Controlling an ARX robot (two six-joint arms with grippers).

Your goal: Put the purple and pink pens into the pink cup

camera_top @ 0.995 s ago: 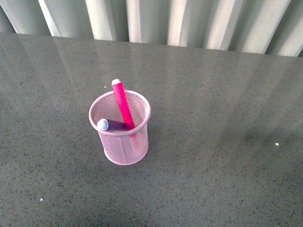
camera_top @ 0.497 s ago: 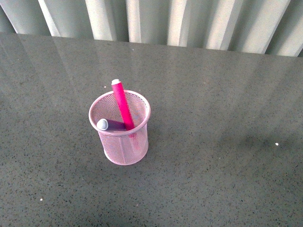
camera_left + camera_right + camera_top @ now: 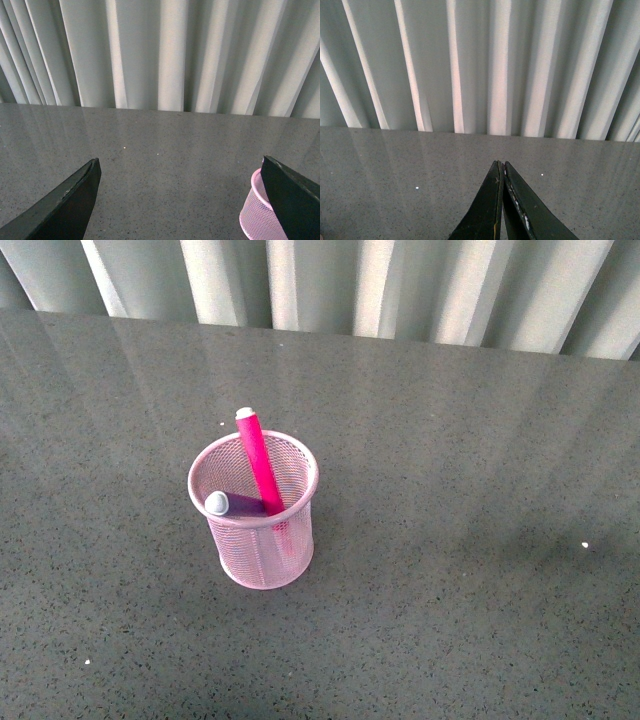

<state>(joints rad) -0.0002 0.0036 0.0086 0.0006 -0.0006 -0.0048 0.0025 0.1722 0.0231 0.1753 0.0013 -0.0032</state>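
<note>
The pink cup (image 3: 258,540), a pale pink wire-mesh holder, stands upright on the grey table in the front view. The hot pink pen (image 3: 258,462) leans inside it, its capped end sticking out above the far rim. The purple pen (image 3: 228,504) lies inside against the near left rim, its white end up. Neither arm shows in the front view. My left gripper (image 3: 180,167) is open and empty above bare table, and part of the cup (image 3: 255,216) shows beside one finger. My right gripper (image 3: 501,164) is shut and empty, over bare table.
The grey speckled table (image 3: 480,570) spreads all around the cup. A pale pleated curtain (image 3: 330,285) hangs along the table's far edge and fills the upper part of both wrist views.
</note>
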